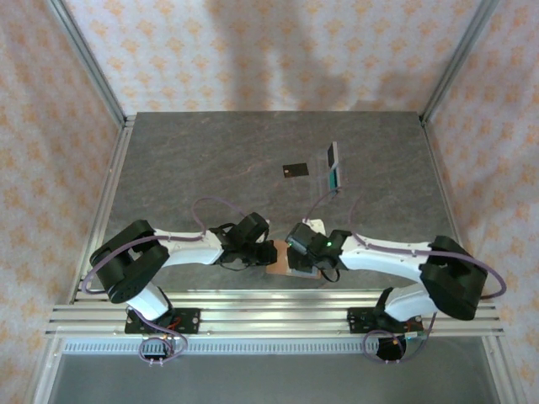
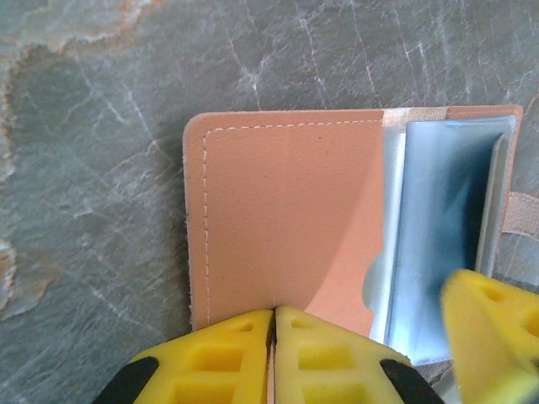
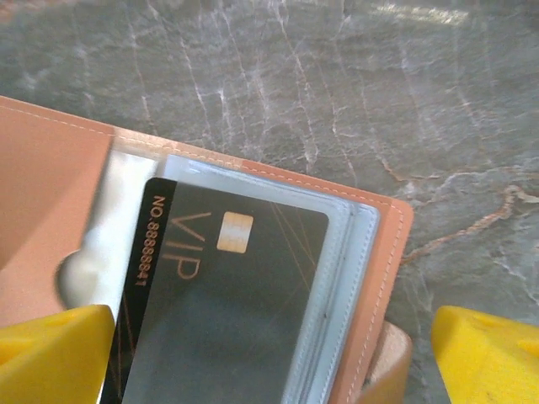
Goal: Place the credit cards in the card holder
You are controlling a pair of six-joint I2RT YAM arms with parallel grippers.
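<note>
The tan leather card holder [image 2: 286, 219] lies open on the table's near edge, between both arms [image 1: 283, 274]. My left gripper [image 2: 274, 313] is shut on the near edge of its left cover. A black VIP card [image 3: 227, 311] with a gold chip sits inside a clear sleeve of the holder [image 3: 370, 278], one end sticking out. Over that card my right gripper [image 3: 269, 370] stands open, a yellow finger [image 3: 50, 353] on either side and nothing held. Farther out on the table lie a black credit card [image 1: 293, 170] and a teal one [image 1: 334, 178].
A pale narrow card [image 1: 331, 153] lies just beyond the teal one. The grey stone-patterned tabletop [image 1: 210, 160] is ringed by aluminium rails and patterned walls. The right gripper's yellow finger [image 2: 493, 337] shows close beside the holder's sleeves in the left wrist view.
</note>
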